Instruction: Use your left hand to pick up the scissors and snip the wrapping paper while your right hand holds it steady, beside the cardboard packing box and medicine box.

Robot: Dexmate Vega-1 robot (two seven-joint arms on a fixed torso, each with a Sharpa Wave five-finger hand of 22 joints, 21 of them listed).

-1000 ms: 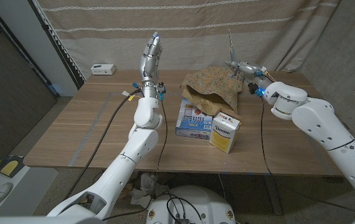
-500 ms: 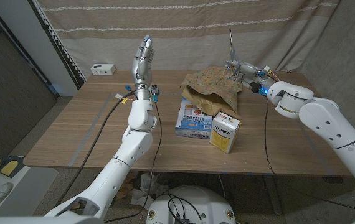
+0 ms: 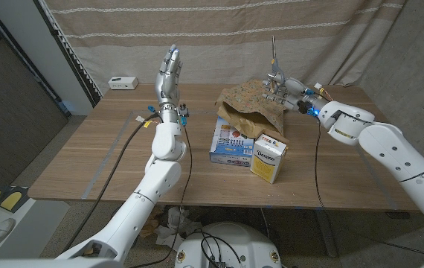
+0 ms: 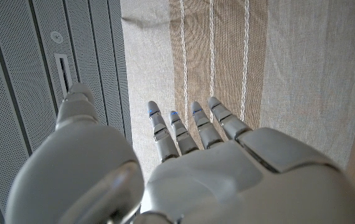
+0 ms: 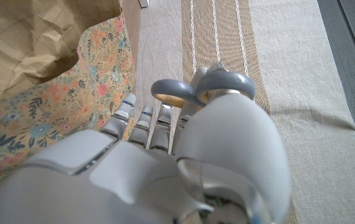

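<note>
Moved: right hand has been brought further over the paper, scissors pinched upright in its fingers.
Left hand: raised, fingers straight, nothing held.
Risk: scissors are held by the wrong hand; paper is left unsteadied and could be torn.

Floral wrapping paper, grey-handled scissors

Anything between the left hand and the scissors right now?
No object, but the scissors are gripped by the right hand over the wrapping paper. The left hand is raised open, well apart.
</note>
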